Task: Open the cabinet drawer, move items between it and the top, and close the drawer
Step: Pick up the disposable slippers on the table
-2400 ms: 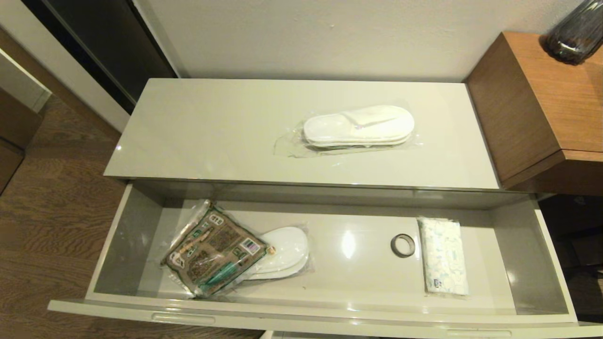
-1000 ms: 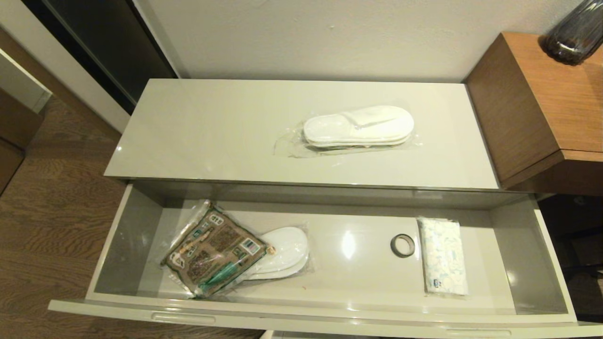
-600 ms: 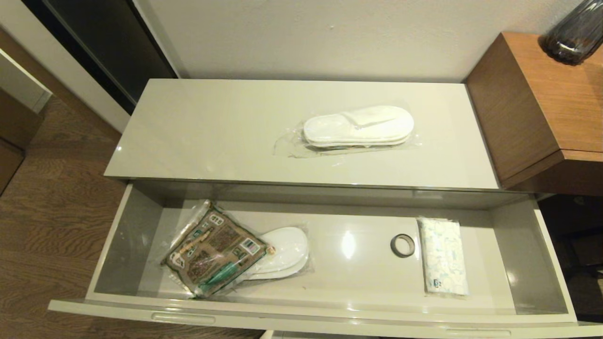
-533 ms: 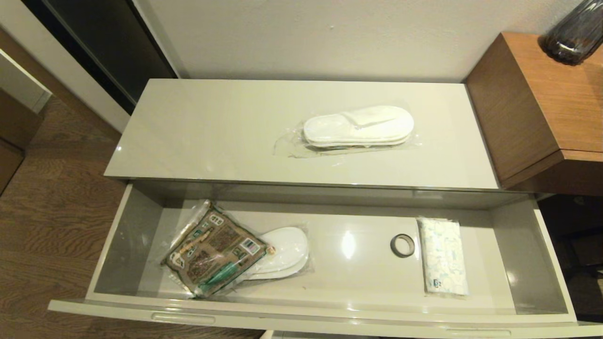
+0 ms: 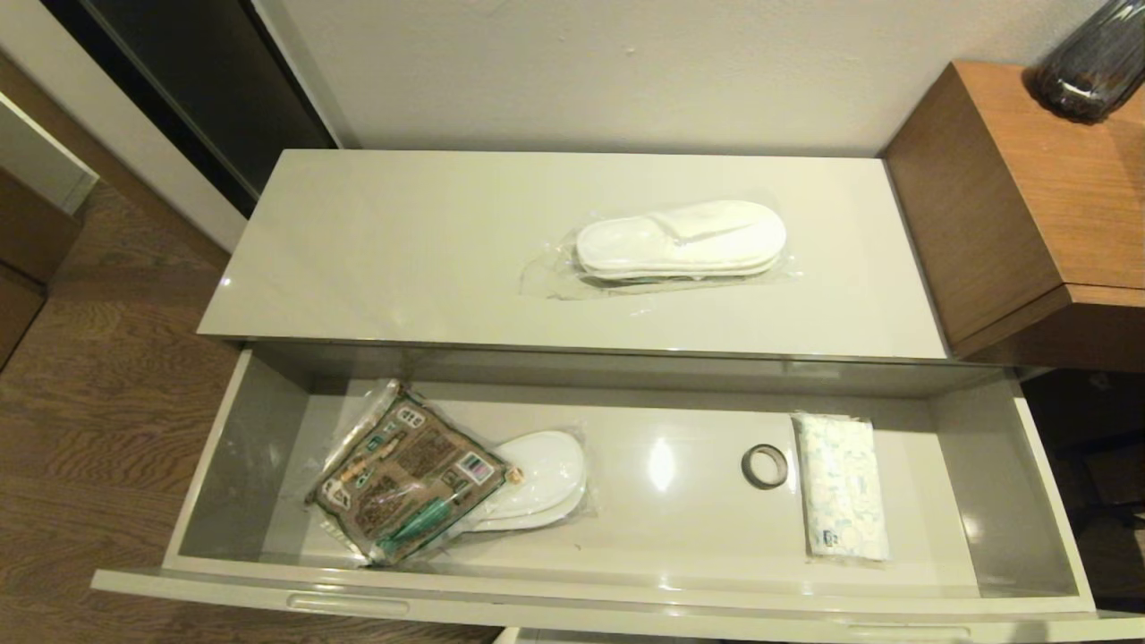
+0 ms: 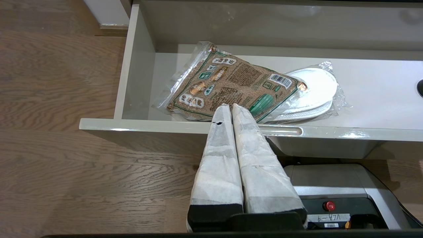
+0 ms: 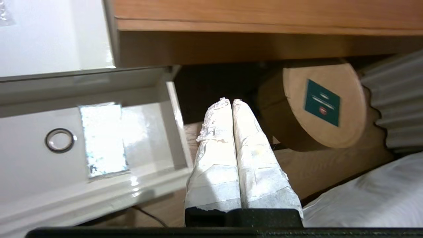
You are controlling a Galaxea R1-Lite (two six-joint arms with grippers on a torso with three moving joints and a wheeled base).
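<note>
The cabinet drawer (image 5: 268,586) stands pulled fully out below the glossy off-white top (image 5: 385,250). One wrapped pair of white slippers (image 5: 680,240) lies on the top. In the drawer's left part a brown-and-green packet (image 5: 407,474) rests partly over a second slipper pair (image 5: 541,478); the black tape roll (image 5: 765,466) sits toward the right. Neither arm shows in the head view. My left gripper (image 6: 230,106) is shut and empty, in front of the drawer's front edge (image 6: 138,125) near the packet (image 6: 231,86). My right gripper (image 7: 227,100) is shut and empty, off the drawer's right end.
A white-and-blue tissue pack (image 5: 841,487) lies beside the tape roll (image 7: 59,140). The brown wooden side unit (image 5: 1020,206) with a dark vase (image 5: 1091,58) stands at the right. A round wooden stool (image 7: 317,105) is under it. Wood floor (image 5: 80,420) lies to the left.
</note>
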